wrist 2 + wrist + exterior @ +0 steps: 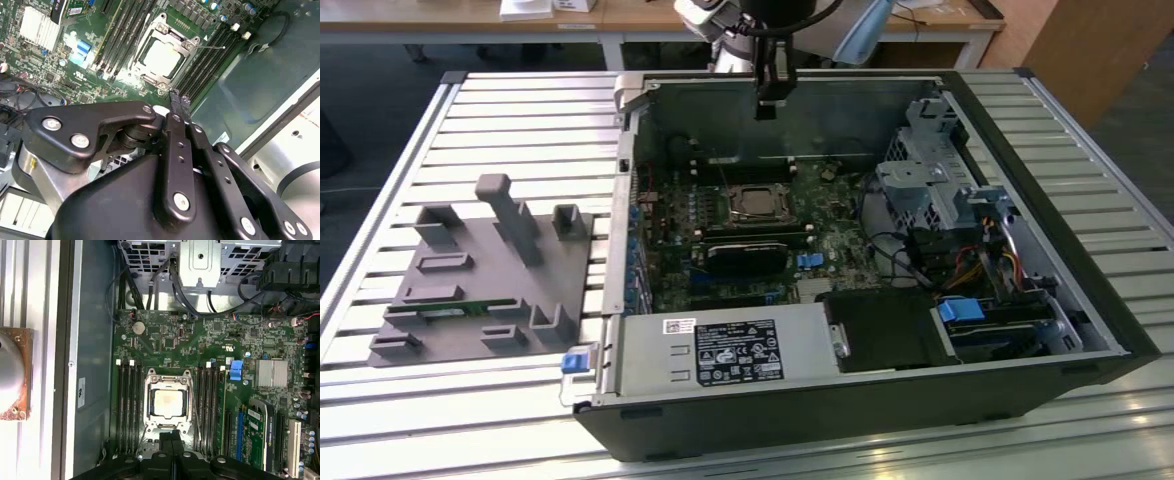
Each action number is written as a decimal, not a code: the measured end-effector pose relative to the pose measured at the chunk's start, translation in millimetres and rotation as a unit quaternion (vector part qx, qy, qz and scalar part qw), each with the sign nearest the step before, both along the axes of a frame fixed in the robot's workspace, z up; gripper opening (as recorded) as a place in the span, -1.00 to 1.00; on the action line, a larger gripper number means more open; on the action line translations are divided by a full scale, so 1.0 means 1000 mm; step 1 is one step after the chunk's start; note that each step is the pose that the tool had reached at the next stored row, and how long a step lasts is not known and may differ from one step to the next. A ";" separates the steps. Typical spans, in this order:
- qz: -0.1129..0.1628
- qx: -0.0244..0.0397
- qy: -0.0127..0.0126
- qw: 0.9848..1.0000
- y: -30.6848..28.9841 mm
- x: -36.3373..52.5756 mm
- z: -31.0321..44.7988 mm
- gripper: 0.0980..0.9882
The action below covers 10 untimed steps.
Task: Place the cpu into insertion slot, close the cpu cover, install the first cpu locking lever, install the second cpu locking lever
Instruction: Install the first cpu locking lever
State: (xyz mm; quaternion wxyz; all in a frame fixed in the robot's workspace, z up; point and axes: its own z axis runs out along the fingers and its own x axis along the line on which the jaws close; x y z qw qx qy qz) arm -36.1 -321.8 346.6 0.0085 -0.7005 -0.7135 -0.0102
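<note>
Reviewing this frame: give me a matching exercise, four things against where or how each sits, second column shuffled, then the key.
1. cpu
2. cpu cover
3. end effector
4. grey fixture block

A. on the slatted table, outside the computer case
B. shut, empty, hovering above the board
C. silver top showing through a square opening
D. metal frame lying flat on the motherboard

Pairs: 1-C, 2-D, 3-B, 4-A.

print on the power supply label [735, 352] is unreadable.
</note>
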 end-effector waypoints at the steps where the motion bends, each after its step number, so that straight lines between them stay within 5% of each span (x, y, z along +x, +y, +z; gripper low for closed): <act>1: 0.000 0.000 0.000 1.000 0.0000 0.0000 -0.0045 -0.98; 10: 0.000 0.000 0.000 1.000 0.0000 0.0000 -0.0052 -0.98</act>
